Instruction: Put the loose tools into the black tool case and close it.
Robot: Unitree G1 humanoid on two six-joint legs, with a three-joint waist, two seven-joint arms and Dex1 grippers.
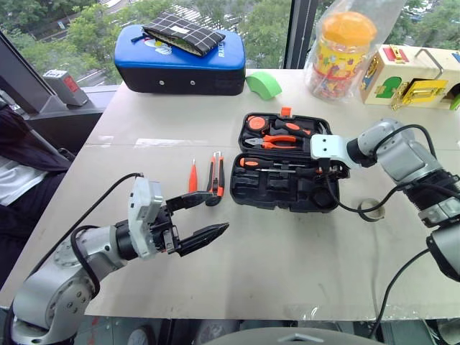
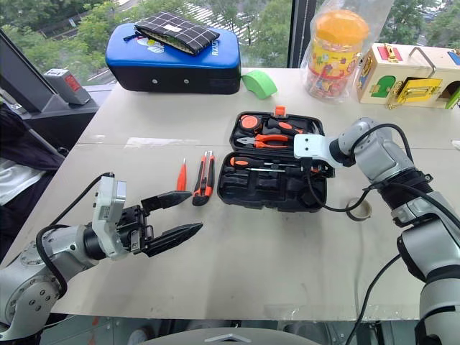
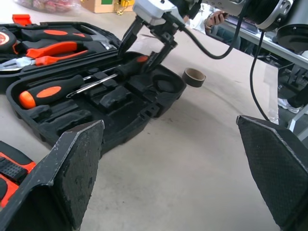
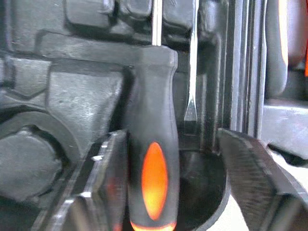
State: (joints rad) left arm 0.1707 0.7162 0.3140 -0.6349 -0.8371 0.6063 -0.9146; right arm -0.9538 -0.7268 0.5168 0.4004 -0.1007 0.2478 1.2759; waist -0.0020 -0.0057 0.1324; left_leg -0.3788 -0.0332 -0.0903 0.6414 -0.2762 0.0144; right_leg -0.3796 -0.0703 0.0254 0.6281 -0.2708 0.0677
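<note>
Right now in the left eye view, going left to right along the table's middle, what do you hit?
Left gripper → slim orange screwdriver → utility knife → open black tool case → right gripper → tape roll.

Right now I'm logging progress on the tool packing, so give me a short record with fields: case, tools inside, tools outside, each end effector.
case: black tool case open on the table
inside: two screwdrivers, pliers
outside: slim orange screwdriver, utility knife, tape roll
right end effector: open, a screwdriver handle between its fingers, in the case
left end effector: open, empty, near the knife
</note>
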